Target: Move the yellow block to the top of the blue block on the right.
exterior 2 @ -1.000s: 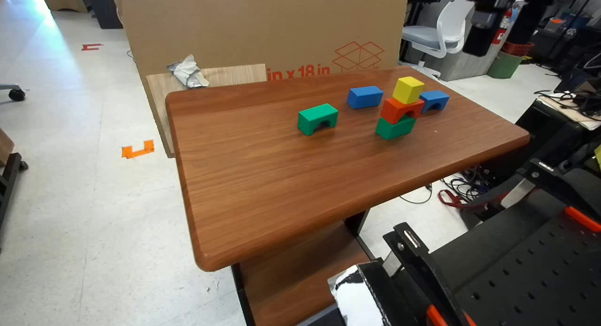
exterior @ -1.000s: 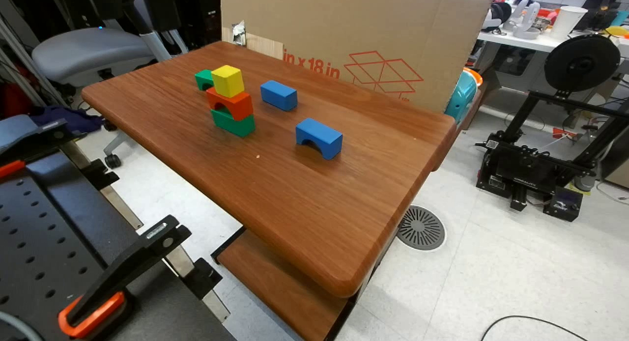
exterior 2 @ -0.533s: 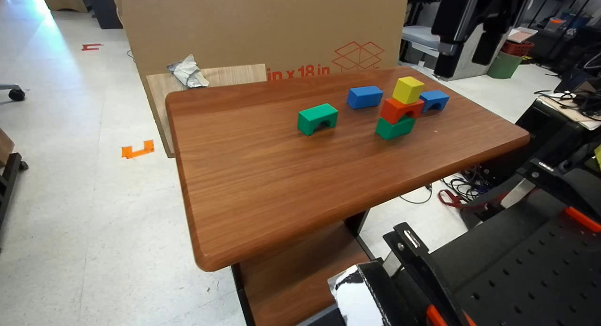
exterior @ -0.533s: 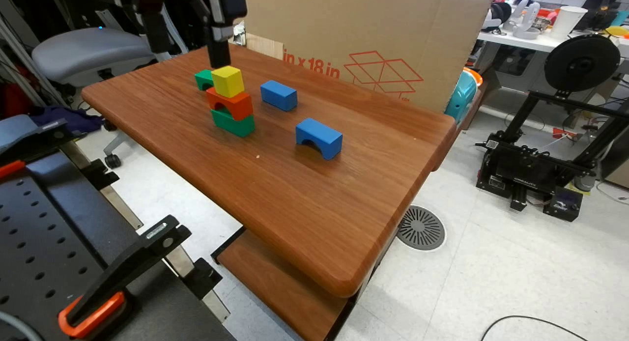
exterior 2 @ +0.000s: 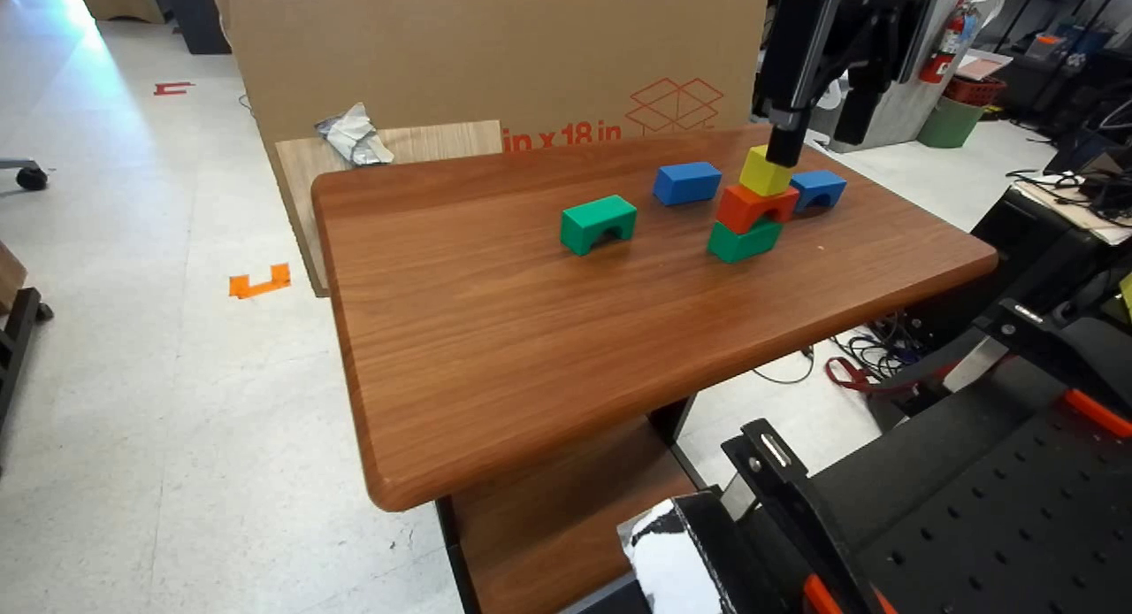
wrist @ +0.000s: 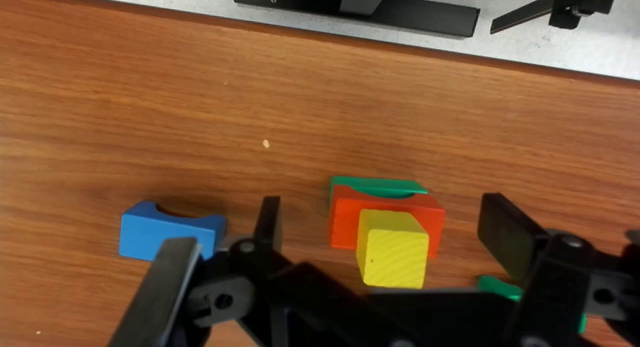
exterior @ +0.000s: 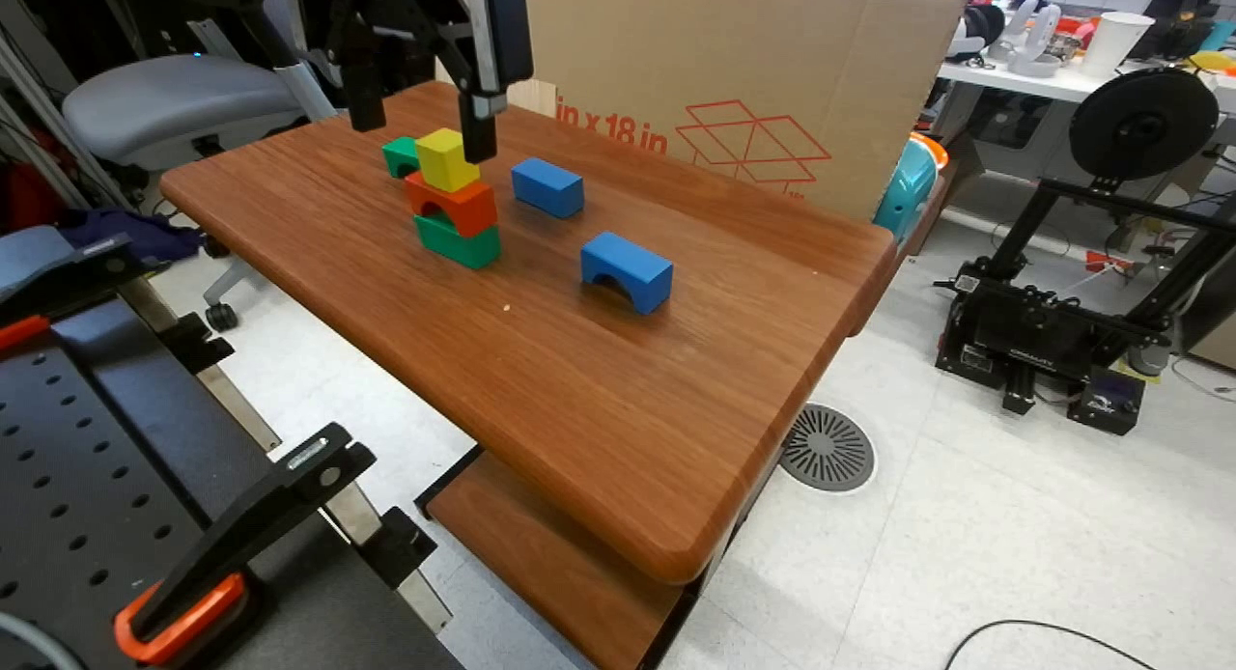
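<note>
In an exterior view, a black claw (exterior: 423, 139) hangs, jaws apart, one hiding part of a yellow cube (exterior: 445, 163) that tops a red-orange arched block (exterior: 470, 209) on a green block (exterior: 459, 243); right of these, on the brown wooden bench (exterior: 657, 409), a blue cuboid (exterior: 547, 188) and a blue arched block (exterior: 632, 266).

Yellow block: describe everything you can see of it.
The yellow block is small, bright and cube-like, with flat faces. Slanting grain-like lines and a dark speck mark its top face; it looks like painted wood. Topmost of three stacked blocks, it sits upright on the red-orange arch block. In the wrist view a gap shows between it and each of the open jaws; only the arch block appears to touch it.
</note>
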You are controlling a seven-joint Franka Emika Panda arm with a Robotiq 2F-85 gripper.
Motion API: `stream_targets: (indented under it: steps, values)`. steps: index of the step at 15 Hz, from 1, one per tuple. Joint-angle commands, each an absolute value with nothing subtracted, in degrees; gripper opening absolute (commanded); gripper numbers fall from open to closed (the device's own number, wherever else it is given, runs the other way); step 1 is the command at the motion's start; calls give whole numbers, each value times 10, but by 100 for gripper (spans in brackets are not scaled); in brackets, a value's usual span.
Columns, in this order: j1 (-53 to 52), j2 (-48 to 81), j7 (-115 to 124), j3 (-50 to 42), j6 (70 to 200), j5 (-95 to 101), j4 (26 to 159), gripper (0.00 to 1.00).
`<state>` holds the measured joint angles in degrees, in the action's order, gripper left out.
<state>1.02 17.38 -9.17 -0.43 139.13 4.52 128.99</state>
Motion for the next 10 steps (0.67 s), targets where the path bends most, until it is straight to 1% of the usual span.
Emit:
stream_targets:
  steps: [1,2,3,4,6,9,10]
  values:
    - [8,205,-85,0,1396,46,1258,100]
    - [6,211,-80,-1,1398,50,1253,100]
    - [5,216,-77,-1,1399,52,1249,96]
    - [4,220,-76,-1,1397,51,1245,74]
    - [3,228,-74,-1,1398,52,1238,69]
    - [0,235,-68,-2,1397,55,1229,44]
    - [-1,237,-66,-3,1398,57,1228,37]
